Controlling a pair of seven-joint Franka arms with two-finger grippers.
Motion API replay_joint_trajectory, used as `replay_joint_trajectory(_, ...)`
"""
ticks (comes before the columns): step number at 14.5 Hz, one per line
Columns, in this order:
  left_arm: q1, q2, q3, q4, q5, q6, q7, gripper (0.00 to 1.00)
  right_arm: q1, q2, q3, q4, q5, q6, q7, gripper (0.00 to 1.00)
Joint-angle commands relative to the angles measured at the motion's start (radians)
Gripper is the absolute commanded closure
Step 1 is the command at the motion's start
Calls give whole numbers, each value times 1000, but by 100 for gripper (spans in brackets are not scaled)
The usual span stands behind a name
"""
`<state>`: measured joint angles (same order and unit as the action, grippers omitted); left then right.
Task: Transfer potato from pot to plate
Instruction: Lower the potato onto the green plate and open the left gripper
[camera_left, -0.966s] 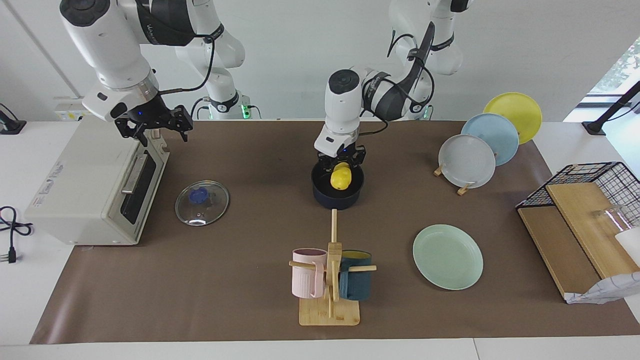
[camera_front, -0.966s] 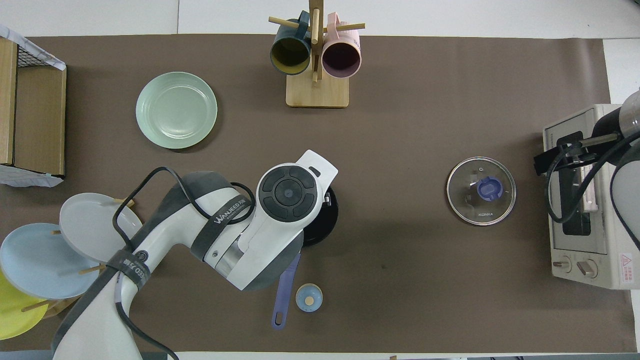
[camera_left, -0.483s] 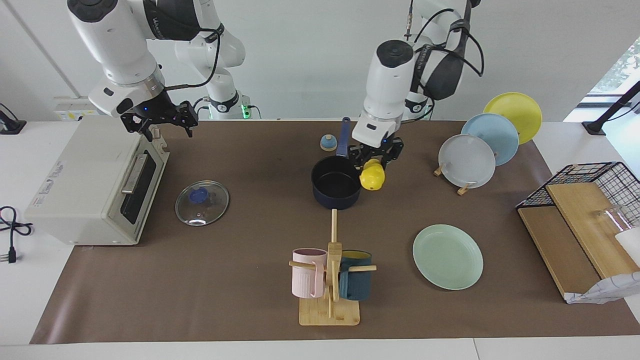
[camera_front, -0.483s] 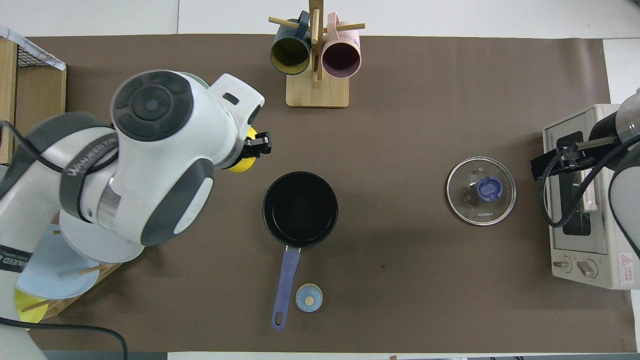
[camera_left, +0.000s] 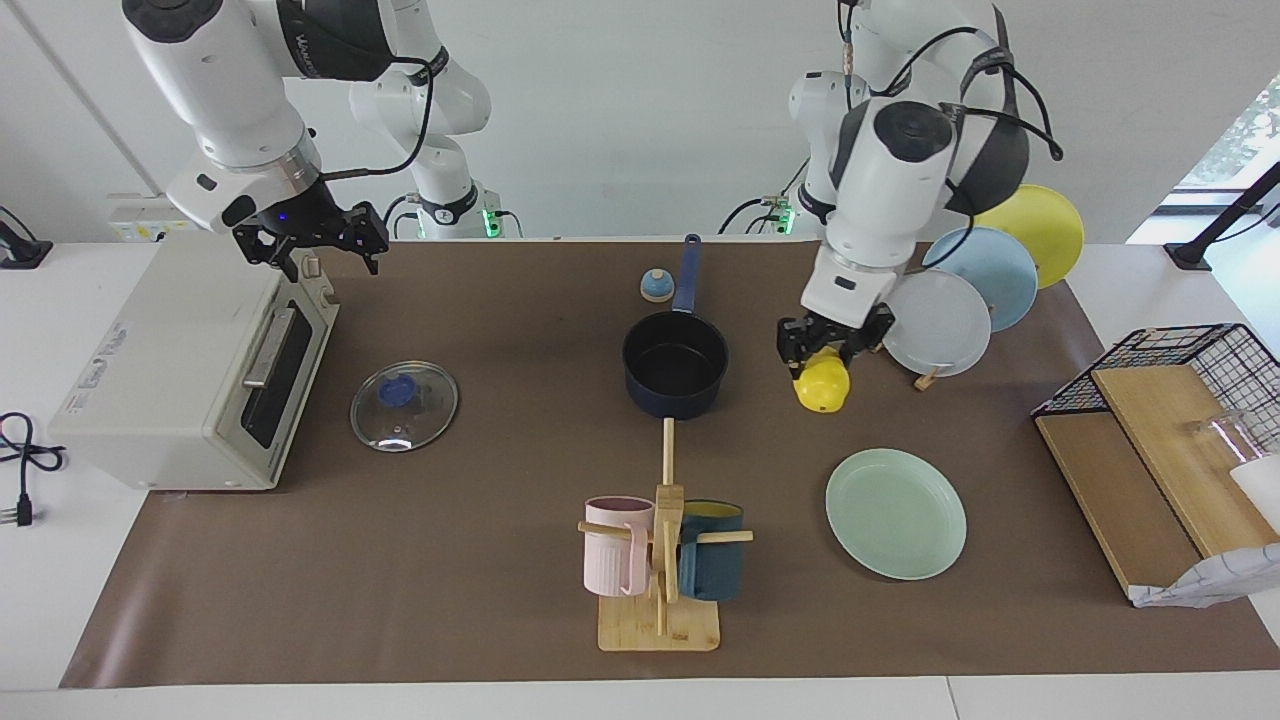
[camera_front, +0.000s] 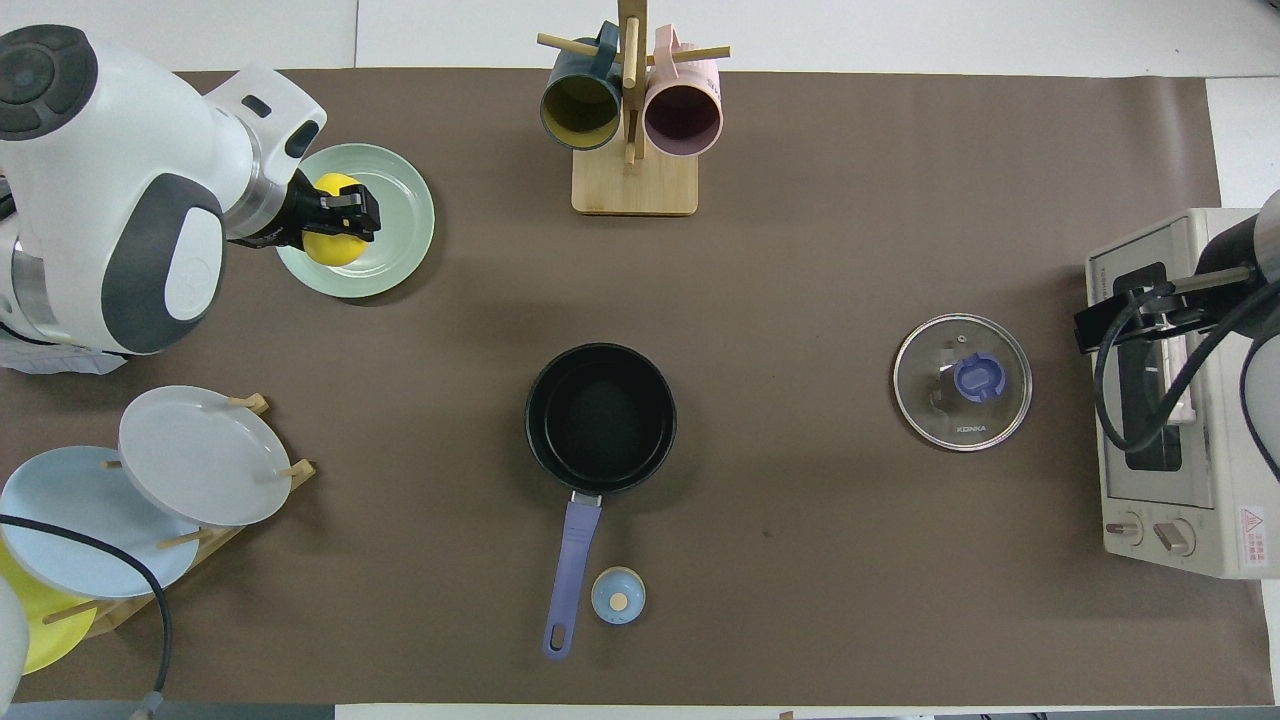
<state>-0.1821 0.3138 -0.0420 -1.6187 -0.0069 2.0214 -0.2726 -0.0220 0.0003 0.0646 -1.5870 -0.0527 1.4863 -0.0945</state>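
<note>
Contents of the worktop (camera_left: 480, 600), itemised across the facing view from the right arm's end to the left arm's end.

1. Toaster oven (camera_left: 180, 370), white, at the right arm's end. Right pincer (camera_left: 310, 248) hangs over its top corner, fingers spread, nothing in them; this arm waits.
2. Glass lid (camera_left: 404, 405) with blue knob, flat on the mat beside the oven.
3. Mug rack (camera_left: 662, 560), wooden, carrying a pink mug and a dark blue mug, at the edge farthest from the robots.
4. Small blue knob-shaped item (camera_left: 655, 286), beside the pot's handle.
5. Pot (camera_left: 675, 372), navy, black inside, mid-worktop, nothing inside it; handle points toward the robots.
6. Potato (camera_left: 822, 383), yellow, pinched in the left pincer (camera_left: 826, 352), raised in the air; in the overhead view it sits over the plate's middle.
7. Plate (camera_left: 895, 513), mint green, bare, flat on the mat, farther from the robots than the pot.
8. Plate rack holding grey, light blue and yellow plates (camera_left: 960, 290).
9. Wire basket with wooden boards (camera_left: 1160, 420), at the left arm's end.
</note>
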Motion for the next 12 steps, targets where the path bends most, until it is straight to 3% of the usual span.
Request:
replay_joint_trajectory(1,38,112,-10,37,-8,84,82,100,5,-5,-23,2,4,-9,12,0)
replay_joint_trajectory(3,42,157,-10,34,27,135,96,100,8,-5,-28,2,10,-8,12,0)
replay_joint_trajectory(12,44,168,-10,-78,45,217,93,98,13,1,-74,18,13,-8,10,0)
